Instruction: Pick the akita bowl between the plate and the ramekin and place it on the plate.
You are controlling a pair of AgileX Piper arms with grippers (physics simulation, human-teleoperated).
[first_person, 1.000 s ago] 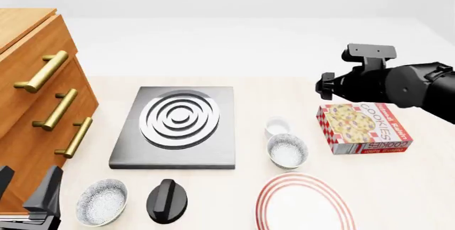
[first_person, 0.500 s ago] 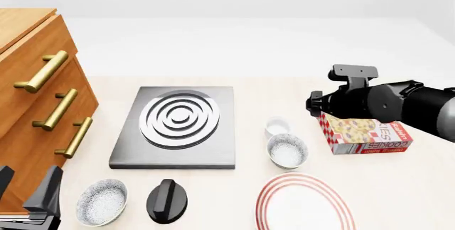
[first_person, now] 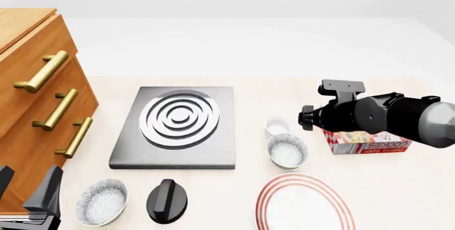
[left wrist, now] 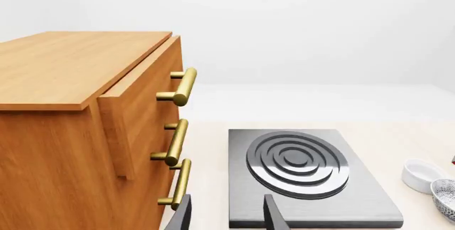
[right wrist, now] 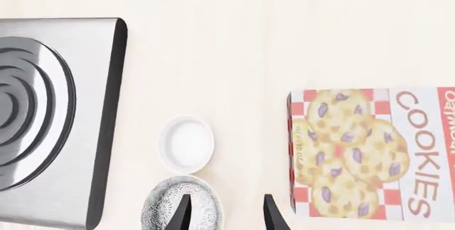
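Observation:
The akita bowl (first_person: 286,150), white with a grey-speckled inside, sits between the small white ramekin (first_person: 276,127) and the red-ringed plate (first_person: 306,200) at the table's front edge. My right arm (first_person: 370,114) hovers just right of the bowl, over the cookie box, and hides its own fingers in the front view. In the right wrist view my right gripper (right wrist: 226,214) is open and empty, with the bowl (right wrist: 178,206) under one fingertip and the ramekin (right wrist: 186,145) beyond it. My left gripper (first_person: 25,187) stands open at the front left, also empty.
A grey stove slab (first_person: 178,125) lies left of the ramekin. A twin speckled bowl (first_person: 102,202) and a black knob (first_person: 167,200) sit in front of it. A cookie box (first_person: 366,137) lies right of the bowl. A wooden drawer cabinet (first_person: 35,107) fills the left side.
My right arm has moved left and lower, from above the cookie box's far side toward the bowl. The left arm and all objects are unmoved.

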